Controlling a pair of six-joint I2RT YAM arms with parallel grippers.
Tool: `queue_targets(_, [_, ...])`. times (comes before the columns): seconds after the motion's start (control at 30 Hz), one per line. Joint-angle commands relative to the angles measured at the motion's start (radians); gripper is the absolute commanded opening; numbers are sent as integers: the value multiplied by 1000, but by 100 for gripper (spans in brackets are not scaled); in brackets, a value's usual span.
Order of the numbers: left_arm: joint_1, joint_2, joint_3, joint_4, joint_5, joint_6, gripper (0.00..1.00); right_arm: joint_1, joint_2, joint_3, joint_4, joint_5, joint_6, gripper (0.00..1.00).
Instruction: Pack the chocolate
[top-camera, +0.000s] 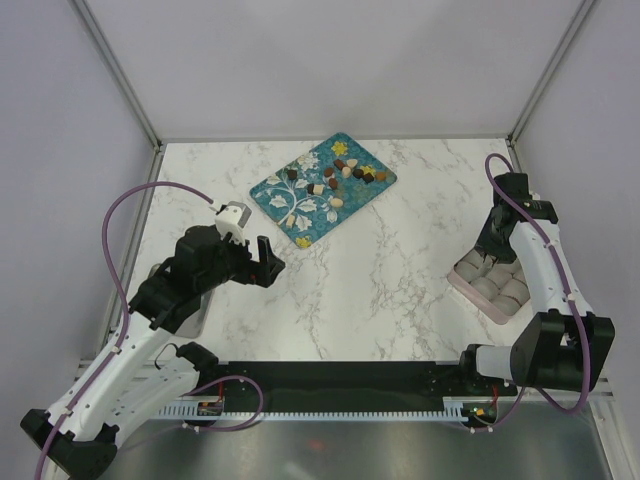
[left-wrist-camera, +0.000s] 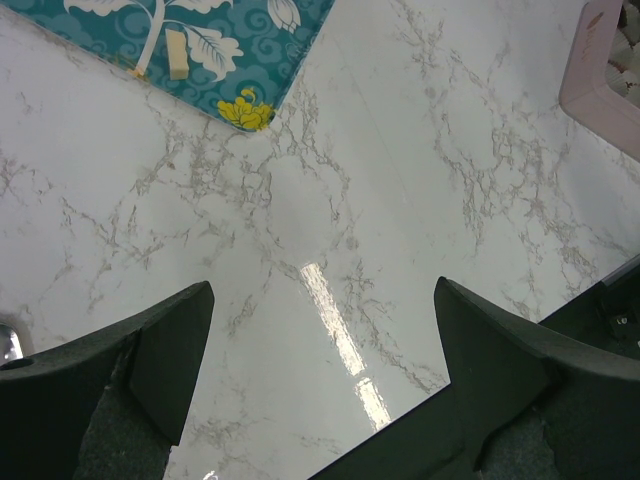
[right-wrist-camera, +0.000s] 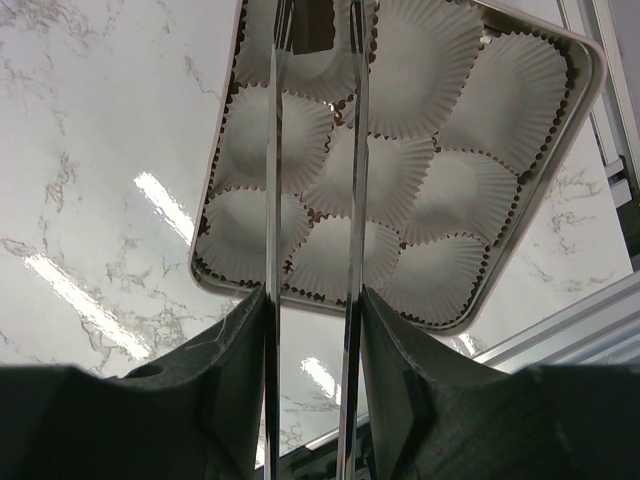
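Note:
Several small chocolate pieces (top-camera: 345, 172), dark brown, light brown and cream, lie on the far half of the teal flowered tray (top-camera: 263, 190). One cream piece (left-wrist-camera: 177, 55) shows on the tray (left-wrist-camera: 250, 60) in the left wrist view. My left gripper (top-camera: 268, 262) (left-wrist-camera: 320, 330) is open and empty above bare marble, near the tray's front corner. My right gripper (top-camera: 495, 245) (right-wrist-camera: 313, 320) holds metal tongs (right-wrist-camera: 272, 150) over the pink box (top-camera: 490, 295) (right-wrist-camera: 578, 110) of white paper cups. A dark brown piece (right-wrist-camera: 315, 25) sits between the tong tips.
The box's corner (left-wrist-camera: 600, 60) shows at the right of the left wrist view. A grey metal container (top-camera: 195, 305) stands under my left arm at the table's left edge. Frame posts and walls bound the marble table (top-camera: 400, 230).

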Motion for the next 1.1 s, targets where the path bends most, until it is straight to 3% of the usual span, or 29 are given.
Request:
queue_targets(0.0, [-6, -4, 6, 4, -3, 29, 100, -3, -9, 35, 14, 12, 0, 47])
queue_targets(0.3, [-6, -9, 7, 4, -17, 31, 100, 2, -34, 227, -58, -110, -47, 46])
queue_targets(0.4, [-5, -21, 10, 3, -40, 31, 100, 61, -16, 266, -37, -132, -48, 46])
queue_targets(0.73, [-6, -83, 12, 3, -119, 28, 99, 514, 145, 310, 181, -100, 87, 46])
queue_targets(0.9, [-6, -107, 12, 3, -161, 26, 100, 753, 360, 473, 189, -32, 150, 46])
queue_targets(1.07, [-6, -124, 10, 3, -196, 25, 100, 876, 559, 646, 193, -23, 235, 49])
